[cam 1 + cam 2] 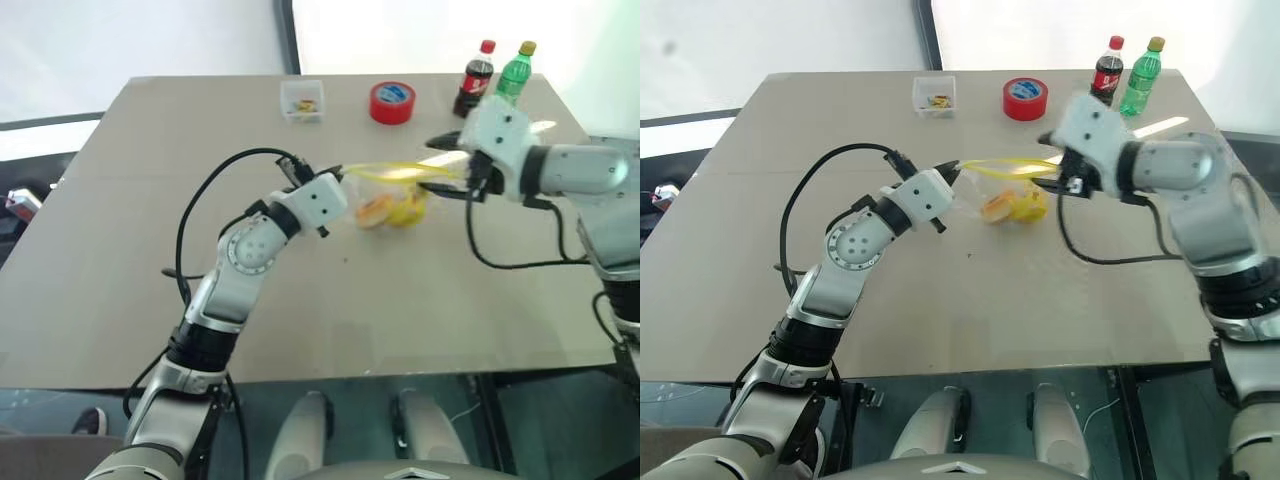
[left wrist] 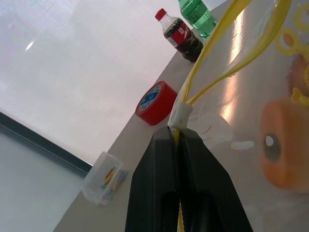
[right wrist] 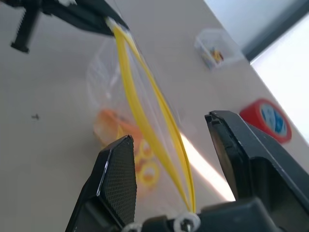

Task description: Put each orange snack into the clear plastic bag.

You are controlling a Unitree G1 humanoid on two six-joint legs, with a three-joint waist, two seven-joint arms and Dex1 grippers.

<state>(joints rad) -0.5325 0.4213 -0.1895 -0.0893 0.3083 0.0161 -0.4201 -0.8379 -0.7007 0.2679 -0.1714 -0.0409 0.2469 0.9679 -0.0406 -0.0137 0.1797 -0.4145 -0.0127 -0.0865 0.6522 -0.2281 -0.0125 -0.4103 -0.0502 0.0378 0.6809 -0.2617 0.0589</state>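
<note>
The clear plastic bag (image 1: 395, 195) hangs above the table, stretched between my two grippers, its yellow seal strip (image 3: 145, 121) parted into a narrow mouth. My left gripper (image 1: 340, 178) is shut on the strip's left end (image 2: 179, 116). My right gripper (image 1: 442, 165) stands open at the bag's right end, with the strip running in between its fingers (image 3: 118, 179) to its base. An orange snack (image 1: 374, 211) shows through the bag's wall, low inside it, beside a yellow ring-patterned item (image 1: 408, 208).
Along the table's far edge stand a small clear box (image 1: 302, 100), a red tape roll (image 1: 392, 102), a cola bottle (image 1: 475, 78) and a green bottle (image 1: 514, 72). The tan tabletop (image 1: 300, 290) lies bare under the bag.
</note>
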